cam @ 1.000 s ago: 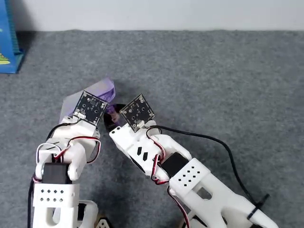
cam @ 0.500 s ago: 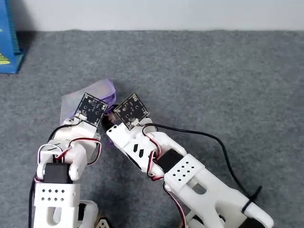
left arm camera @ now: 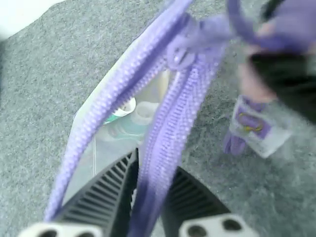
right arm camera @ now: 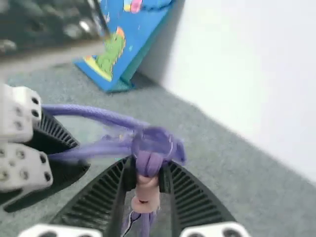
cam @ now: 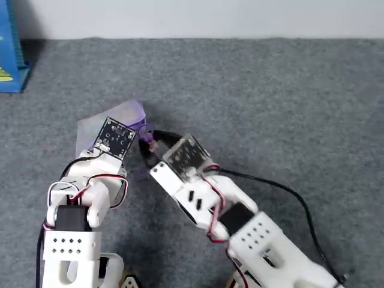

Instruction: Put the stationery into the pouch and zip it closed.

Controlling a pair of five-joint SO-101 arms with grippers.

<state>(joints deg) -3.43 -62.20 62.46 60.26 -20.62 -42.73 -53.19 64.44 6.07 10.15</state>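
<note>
Stationery (left arm camera: 129,114) sits inside the pouch (cam: 123,114), which is held up over the grey table (cam: 270,90) just ahead of both arms. Zipper (left arm camera: 168,123) is open along most of what shows, so the step in hand is likely the zip-up.

Left gripper (left arm camera: 150,168): jaws pressed onto one zipper tape at the pouch end nearest it, acting as anchor. Right gripper (right arm camera: 147,170): jaws pinching the purple pull (right arm camera: 147,163) that hangs off the slider (right arm camera: 153,142).

Key geometry: the zipper's long axis runs straight from the left jaws out to the slider. The two tapes fork apart from the slider back toward the left gripper, so the open stretch lies between the two grippers. Closing travel is probably along that axis toward the left gripper's end. The right arm has the slider; the left arm only holds tension.

View differences:
- Left wrist view shows the gap between the tapes, the contents through it, and a small purple tag (left arm camera: 252,131) beside the zipper line. Whether the tag lies flat or hangs is unclear.
- Right wrist view shows the pinch on the pull cleanly, the left gripper facing it, and a blue book (right arm camera: 123,44) against the wall.
- High view places the pouch over the table; jaw contact is not readable there.
</note>
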